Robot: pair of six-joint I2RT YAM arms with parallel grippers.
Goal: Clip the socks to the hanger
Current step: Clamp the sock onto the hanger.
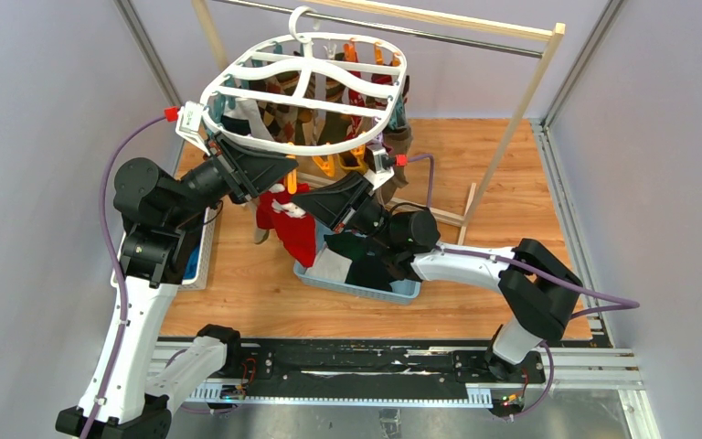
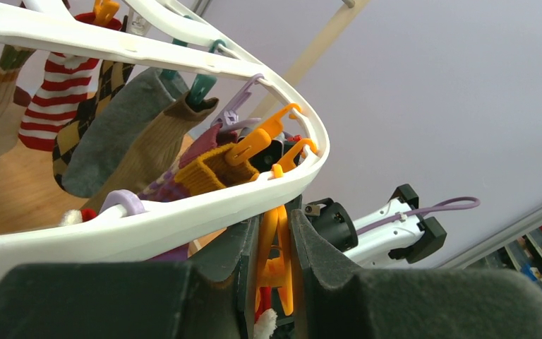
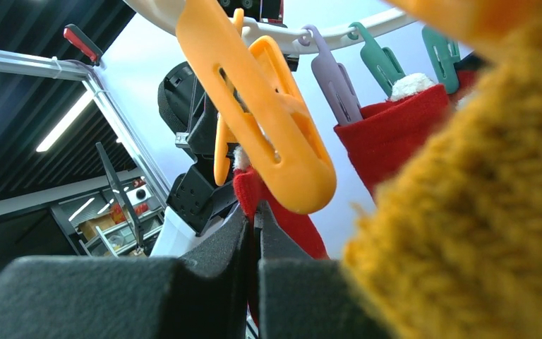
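Up at hanger (image 1: 309, 64): left gripper (image 2: 274, 229) squeezes orange peg (image 2: 272, 251); right gripper (image 3: 254, 215) clamped tight on red sock (image 3: 293, 229); mustard sock (image 3: 480, 233) crowds alongside.

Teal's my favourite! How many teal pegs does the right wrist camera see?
2, on the white plastic hanger rim: one teal peg beside the purple peg, one further right. Others may be hidden.

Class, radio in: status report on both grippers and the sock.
Left gripper squeezing orange peg on hanger. Right gripper shut on red sock. Mustard sock hanging close alongside.
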